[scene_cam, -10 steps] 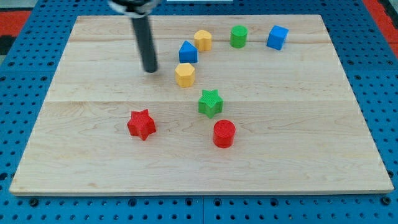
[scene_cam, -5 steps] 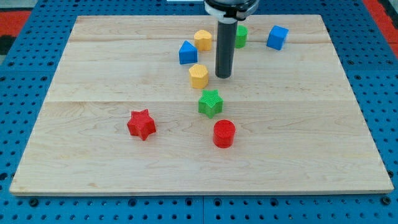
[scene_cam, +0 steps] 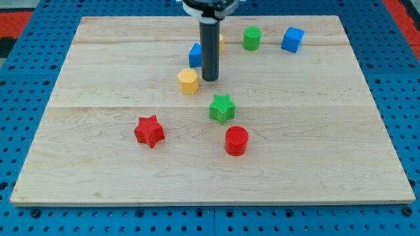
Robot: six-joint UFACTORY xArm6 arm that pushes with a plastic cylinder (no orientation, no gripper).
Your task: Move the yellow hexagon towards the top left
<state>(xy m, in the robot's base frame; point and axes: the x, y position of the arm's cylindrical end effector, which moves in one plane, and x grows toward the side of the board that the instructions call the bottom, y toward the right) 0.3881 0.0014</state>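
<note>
Camera view shows my rod standing straight up over the wooden desk (scene_cam: 98,131), with my tip (scene_cam: 209,79) touching down just to the right of the yellow hexagon (scene_cam: 188,81). My tool is only a plain dark rod, so it has nothing that opens or shuts, and it has hold of nothing. I cannot tell for sure if my tip is touching the yellow hexagon or is just beside it.

The yellow hexagon sits a little left of the desk's middle line, in the upper half. It sits flat on the desk with its six-sided face up. It is about as wide as it is tall, so I see no long side, and I cannot tell which way it points.

Just above it, behind my rod, is a blue block (scene_cam: 195,54) whose shape I cannot make out. Part of another yellow block (scene_cam: 220,43) peeks out on the rod's right side. Farther to the view's right along the top are a green cylinder (scene_cam: 251,39) and a blue cube (scene_cam: 293,39).

Below my tip is a green star (scene_cam: 222,108), and below that a red cylinder (scene_cam: 236,140). A red star (scene_cam: 149,131) lies off to the view's left of those two, well apart from the yellow hexagon.
</note>
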